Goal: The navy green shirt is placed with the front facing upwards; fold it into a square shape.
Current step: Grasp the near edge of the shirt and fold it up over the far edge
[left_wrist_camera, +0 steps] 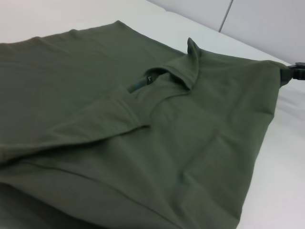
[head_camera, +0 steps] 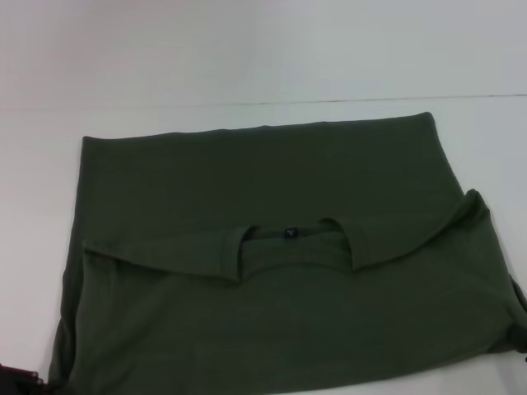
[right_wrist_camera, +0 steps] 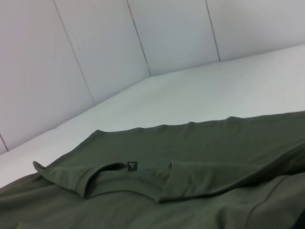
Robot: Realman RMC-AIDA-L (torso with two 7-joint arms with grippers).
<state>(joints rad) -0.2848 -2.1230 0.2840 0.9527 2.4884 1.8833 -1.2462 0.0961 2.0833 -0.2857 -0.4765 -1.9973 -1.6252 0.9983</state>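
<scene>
Start at your right end effector: only a dark sliver of it shows, in the left wrist view, touching the shirt's far side edge, and in the head view a bit of dark at the right border beside the cloth. It is most likely pinching the fabric. Your left end effector shows only as a dark reddish scrap at the near left corner of the head view, at the shirt's near left corner; you cannot tell its opening.

Between the two lies the navy green shirt, spread on the white worktop. The collar sits roughly midway between your end effectors, open towards the far side, with its small dark label showing inside. The collar end appears to be laid over the far part of the garment, its edge running across from one side to the other. No chest lettering is visible, so the front likely faces inward.

By my judgement, each end effector holds a near corner to pull the shirt straight. Mind the lifted right side edge near your right end effector; it may drag and wrinkle.
</scene>
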